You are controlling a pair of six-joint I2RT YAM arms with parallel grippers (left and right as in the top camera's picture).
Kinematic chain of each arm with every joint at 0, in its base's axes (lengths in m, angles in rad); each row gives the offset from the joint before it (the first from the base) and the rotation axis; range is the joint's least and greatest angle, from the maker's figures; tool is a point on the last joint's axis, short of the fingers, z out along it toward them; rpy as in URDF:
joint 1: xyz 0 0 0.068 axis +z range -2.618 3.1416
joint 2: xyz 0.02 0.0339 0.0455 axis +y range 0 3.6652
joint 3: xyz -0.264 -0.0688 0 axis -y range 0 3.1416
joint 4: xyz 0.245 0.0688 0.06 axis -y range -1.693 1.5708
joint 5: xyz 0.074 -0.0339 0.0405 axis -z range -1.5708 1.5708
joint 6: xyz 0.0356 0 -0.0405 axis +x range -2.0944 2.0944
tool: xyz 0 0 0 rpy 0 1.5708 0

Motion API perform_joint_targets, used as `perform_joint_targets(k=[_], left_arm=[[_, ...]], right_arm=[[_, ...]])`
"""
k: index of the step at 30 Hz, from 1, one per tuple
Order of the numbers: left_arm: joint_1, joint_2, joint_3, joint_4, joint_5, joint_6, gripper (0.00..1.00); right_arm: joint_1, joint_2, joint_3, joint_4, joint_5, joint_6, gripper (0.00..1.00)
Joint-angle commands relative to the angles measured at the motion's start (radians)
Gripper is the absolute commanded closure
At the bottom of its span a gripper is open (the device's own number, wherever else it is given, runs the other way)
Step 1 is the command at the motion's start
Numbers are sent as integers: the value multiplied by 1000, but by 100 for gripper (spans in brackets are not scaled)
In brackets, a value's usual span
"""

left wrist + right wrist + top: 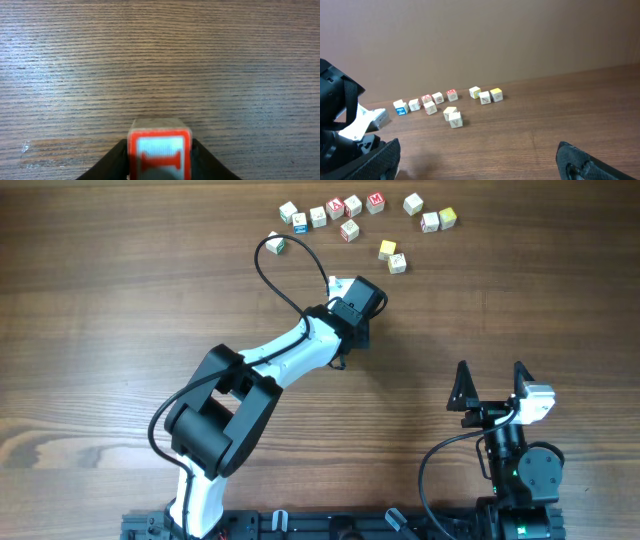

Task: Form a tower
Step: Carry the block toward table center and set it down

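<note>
Left end effector (160, 159) clamped on cube (160, 150) w/ red-framed 'I' face; right end effector (491, 370) apart

Matt, finely grained wood table (160, 50); smooth painted wooden cube (160, 152); glossy white plastic arm (290, 350).

Red-lettered cube (160, 156), gripped between left fingers (114, 164)

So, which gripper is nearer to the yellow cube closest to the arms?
Left. The left gripper, holding a red-lettered cube, sits just short of the yellow cube; the right gripper is open, much farther back on the right.
</note>
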Motion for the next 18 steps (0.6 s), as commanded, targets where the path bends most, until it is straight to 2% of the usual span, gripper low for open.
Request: perform_joint_targets(k=[1, 4, 7, 12, 15, 18], left_arm=[[4, 15, -10, 5, -22, -16, 55], [4, 15, -10, 6, -22, -16, 48], [4, 13, -7, 14, -27, -4, 35], [5, -14, -2, 25, -32, -5, 37], [5, -11, -3, 30, -34, -4, 32], [5, -6, -3, 66, -66, -4, 32]], right_arm=[[-6, 0, -1, 3, -9, 7, 0], [-6, 0, -1, 3, -9, 7, 0], [-6, 0, -1, 3, -9, 7, 0], [-6, 0, -1, 3, -9, 6, 0], [-6, 0, -1, 3, -9, 6, 0], [-6, 0, -1, 3, -9, 6, 0]])
